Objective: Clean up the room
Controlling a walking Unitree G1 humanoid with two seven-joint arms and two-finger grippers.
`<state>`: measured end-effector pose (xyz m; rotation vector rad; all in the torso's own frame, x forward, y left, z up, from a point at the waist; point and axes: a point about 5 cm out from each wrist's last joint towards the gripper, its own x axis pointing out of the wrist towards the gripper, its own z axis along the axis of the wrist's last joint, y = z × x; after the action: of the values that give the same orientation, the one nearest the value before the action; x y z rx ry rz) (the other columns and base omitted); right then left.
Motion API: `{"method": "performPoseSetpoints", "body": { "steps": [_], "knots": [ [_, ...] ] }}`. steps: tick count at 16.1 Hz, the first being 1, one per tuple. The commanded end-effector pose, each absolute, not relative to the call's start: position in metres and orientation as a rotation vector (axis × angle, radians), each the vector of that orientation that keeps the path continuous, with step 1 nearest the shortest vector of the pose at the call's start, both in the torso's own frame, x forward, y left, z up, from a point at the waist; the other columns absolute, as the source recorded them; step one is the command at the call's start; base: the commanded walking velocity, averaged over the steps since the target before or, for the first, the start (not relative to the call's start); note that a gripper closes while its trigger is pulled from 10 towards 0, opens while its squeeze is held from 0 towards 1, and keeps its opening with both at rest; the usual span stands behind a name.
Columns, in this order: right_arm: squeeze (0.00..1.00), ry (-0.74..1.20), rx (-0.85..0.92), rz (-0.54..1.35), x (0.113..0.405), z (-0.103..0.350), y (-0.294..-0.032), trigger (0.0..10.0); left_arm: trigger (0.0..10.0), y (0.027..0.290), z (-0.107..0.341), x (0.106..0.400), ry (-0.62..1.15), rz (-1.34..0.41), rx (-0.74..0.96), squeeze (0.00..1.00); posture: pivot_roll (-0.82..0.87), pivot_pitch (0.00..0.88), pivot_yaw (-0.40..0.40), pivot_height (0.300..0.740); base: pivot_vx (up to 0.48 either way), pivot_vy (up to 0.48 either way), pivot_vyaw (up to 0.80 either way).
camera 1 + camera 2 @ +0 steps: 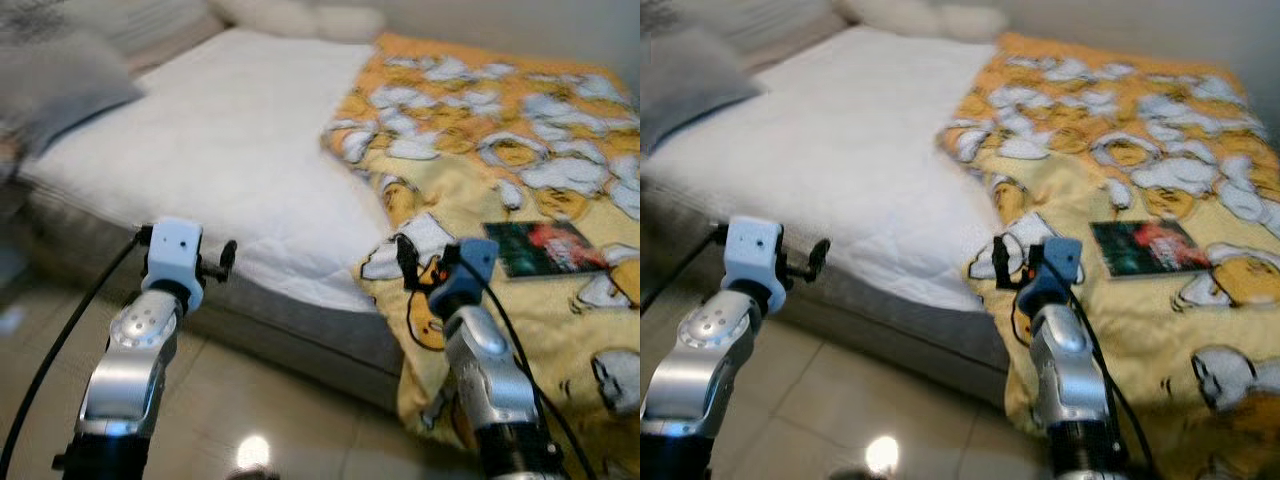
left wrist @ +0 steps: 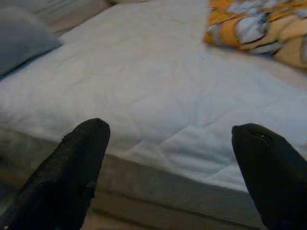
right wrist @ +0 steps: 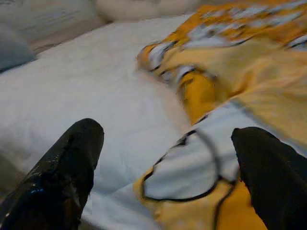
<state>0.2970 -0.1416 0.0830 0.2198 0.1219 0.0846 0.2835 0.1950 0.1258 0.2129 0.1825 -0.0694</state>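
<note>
Both end effectors (image 2: 170,163) (image 3: 168,167) wide open, empty

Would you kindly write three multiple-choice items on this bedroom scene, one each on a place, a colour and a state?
1. Where does the book lie?
A. on the yellow blanket
B. on the floor
C. on the grey pillow

2. What is the blanket's main colour?
A. blue
B. yellow
C. green

3. How are the right gripper's fingers?
A. shut on the blanket
B. shut on nothing
C. open

Answers: 1 A, the book rests on the blanket over the bed. 2 B, yellow with white cartoon figures. 3 C, its fingers stand wide apart above the blanket's edge.
</note>
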Motion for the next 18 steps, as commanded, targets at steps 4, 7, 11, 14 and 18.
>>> {"method": "performPoseSetpoints", "body": {
  "steps": [4, 7, 11, 14, 18],
  "knots": [
    [1.0, 0.128, 0.238, 0.088, 0.2981, 0.0842, -0.1376, 10.0, 10.0, 0.1958, 0.1253, 0.2836, 0.182, -0.071, 0.229, 1.0, -0.02, 0.0, 0.013, 0.74, 0.0, -0.377, 0.8],
    [1.0, 0.135, 0.244, 0.077, 0.2986, 0.0834, -0.1386, 10.0, 10.0, 0.1943, 0.1243, 0.2837, 0.184, -0.077, 0.228, 1.0, -0.02, 0.0, 0.011, 0.74, 0.0, -0.376, 0.0],
    [1.0, 0.138, 0.231, 0.088, 0.2995, 0.0837, -0.1397, 10.0, 10.0, 0.194, 0.1232, 0.284, 0.185, -0.07, 0.206, 1.0, -0.01, 0.0, 0.006, 0.74, 0.0, -0.376, 0.0],
    [1.0, 0.145, 0.231, 0.089, 0.2993, 0.0825, -0.1414, 10.0, 10.0, 0.1929, 0.1227, 0.2843, 0.184, -0.071, 0.203, 1.0, -0.01, 0.0, 0.003, 0.74, 0.0, -0.376, 0.0],
    [1.0, 0.152, 0.23, 0.097, 0.298, 0.0808, -0.1393, 10.0, 10.0, 0.1919, 0.1223, 0.2842, 0.183, -0.074, 0.2, 1.0, -0.01, 0.0, 0.001, 0.74, 0.0, -0.379, 0.0]
  ]
}}
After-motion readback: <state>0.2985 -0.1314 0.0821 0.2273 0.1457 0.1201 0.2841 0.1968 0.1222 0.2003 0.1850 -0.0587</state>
